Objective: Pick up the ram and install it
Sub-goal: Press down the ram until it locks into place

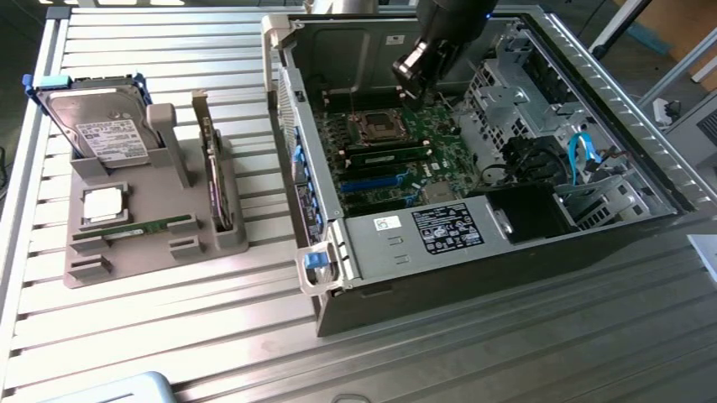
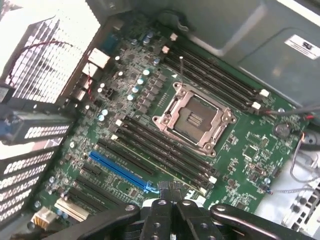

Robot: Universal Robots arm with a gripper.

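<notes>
Above the motherboard [image 2: 150, 130] inside the case [image 1: 471, 243], the fingers [image 2: 170, 192] are closed, empty; ram [image 1: 151, 227] is left on the holder [image 1: 112, 252].

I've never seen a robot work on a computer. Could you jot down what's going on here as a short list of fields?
Arm: gripper inside the open computer case, above the motherboard
Jaws: shut, nothing held
Ram: lying in the grey tray, ram untouched
Tray also holds: hard drive, silver chip, upright card
Processor socket: empty
</notes>
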